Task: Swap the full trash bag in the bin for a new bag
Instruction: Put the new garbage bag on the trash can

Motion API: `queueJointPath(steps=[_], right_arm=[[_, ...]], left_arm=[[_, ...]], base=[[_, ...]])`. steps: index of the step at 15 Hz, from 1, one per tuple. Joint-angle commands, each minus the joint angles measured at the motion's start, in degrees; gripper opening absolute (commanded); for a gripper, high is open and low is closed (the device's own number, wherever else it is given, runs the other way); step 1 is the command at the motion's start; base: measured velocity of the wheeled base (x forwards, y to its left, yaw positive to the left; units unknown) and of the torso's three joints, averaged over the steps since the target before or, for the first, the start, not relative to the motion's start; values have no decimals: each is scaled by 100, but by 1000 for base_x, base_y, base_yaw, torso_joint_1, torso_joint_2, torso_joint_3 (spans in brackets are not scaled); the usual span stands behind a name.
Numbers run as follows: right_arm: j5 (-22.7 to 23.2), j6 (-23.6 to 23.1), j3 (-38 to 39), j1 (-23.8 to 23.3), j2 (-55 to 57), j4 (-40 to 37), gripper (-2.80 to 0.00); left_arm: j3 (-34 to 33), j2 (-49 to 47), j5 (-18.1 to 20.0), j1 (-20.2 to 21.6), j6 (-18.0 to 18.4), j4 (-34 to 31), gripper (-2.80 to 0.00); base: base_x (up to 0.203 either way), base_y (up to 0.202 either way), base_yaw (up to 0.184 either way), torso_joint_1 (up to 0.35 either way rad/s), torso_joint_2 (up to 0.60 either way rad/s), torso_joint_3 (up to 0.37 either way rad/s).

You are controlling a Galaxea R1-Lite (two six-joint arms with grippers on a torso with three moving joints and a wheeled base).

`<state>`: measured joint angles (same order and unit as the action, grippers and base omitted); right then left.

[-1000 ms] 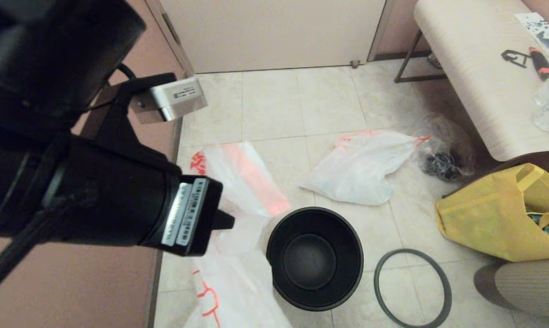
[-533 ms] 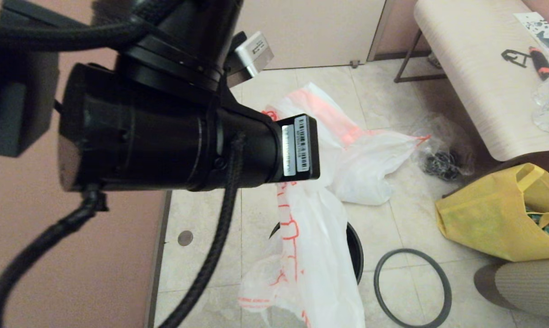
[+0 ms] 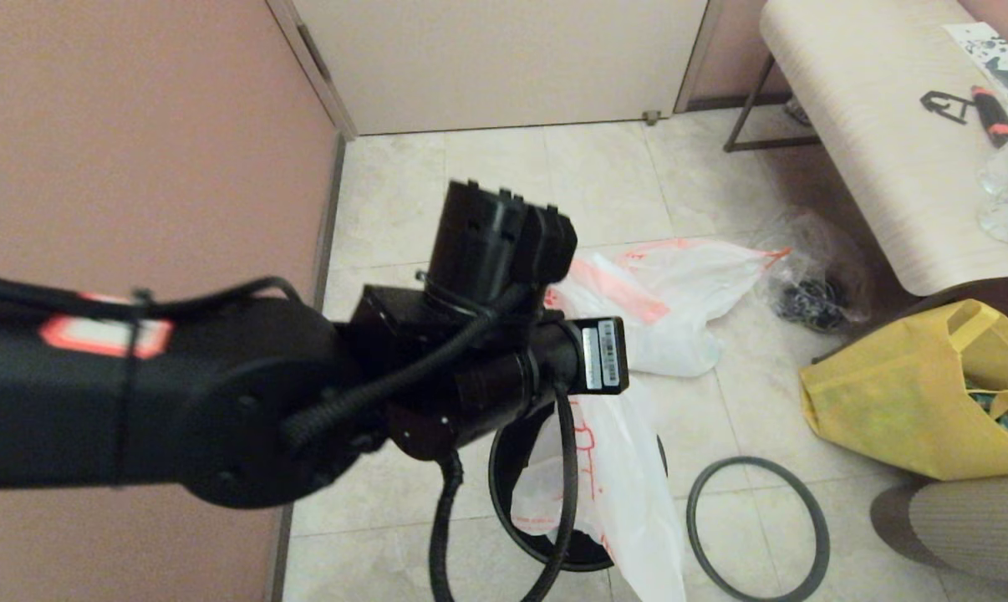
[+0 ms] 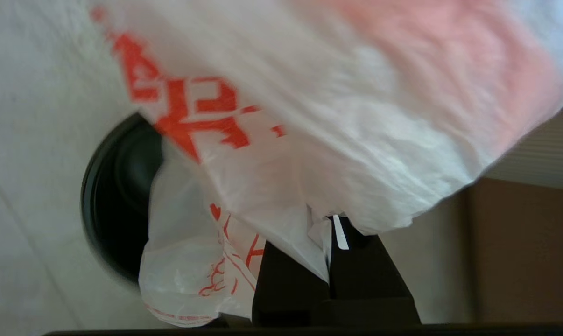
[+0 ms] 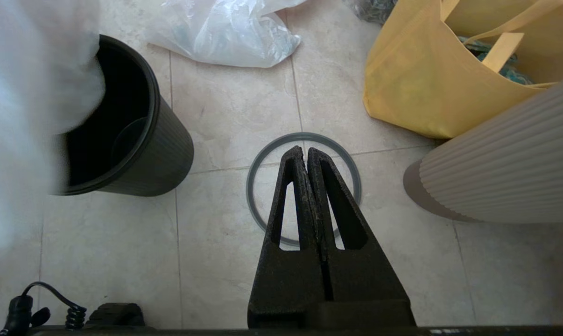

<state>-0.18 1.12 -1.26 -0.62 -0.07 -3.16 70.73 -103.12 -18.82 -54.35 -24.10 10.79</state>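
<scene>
pale tiled floor by a pink wall. left gripper (image 4: 330, 233) is clenched on the new bag (image 3: 613, 493), hanging over the bin (image 3: 504, 468); slack film could snag the rim or slip free. right gripper (image 5: 306, 156) is clenched empty above the grey ring (image 3: 813, 518). full trash bag (image 3: 679, 309) at 1 o'clock. two white bags, one bin, one ring.

No legible text or labels
</scene>
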Motion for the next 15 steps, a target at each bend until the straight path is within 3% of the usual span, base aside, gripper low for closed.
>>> queueJointPath(steps=[1, 4, 8, 11, 15], right_arm=[[1, 2, 2, 1, -1, -1, -280], [1, 2, -6, 1, -1, -1, -280], [-20, -115, 9, 1, -1, 8, -280], [64, -447, -206, 0, 105, -106, -280], [1149, -503, -1353, 28, 1948, -577, -280]], left_arm=[[-771, -621, -9, 259, 341, 2213, -280], [-774, -1240, 134, 765, 966, 3727, -280], [-1020, -1242, 129, 872, 1272, 4403, -280], [-1712, -1151, 89, 841, 1434, 4918, -280], [-2318, -973, 72, 812, 1619, 5381, -280]], base=[[0, 0, 0, 0, 0, 0], [0, 0, 0, 0, 0, 0], [0, 0, 0, 0, 0, 0], [0, 0, 0, 0, 0, 0], [0, 0, 0, 0, 0, 0]])
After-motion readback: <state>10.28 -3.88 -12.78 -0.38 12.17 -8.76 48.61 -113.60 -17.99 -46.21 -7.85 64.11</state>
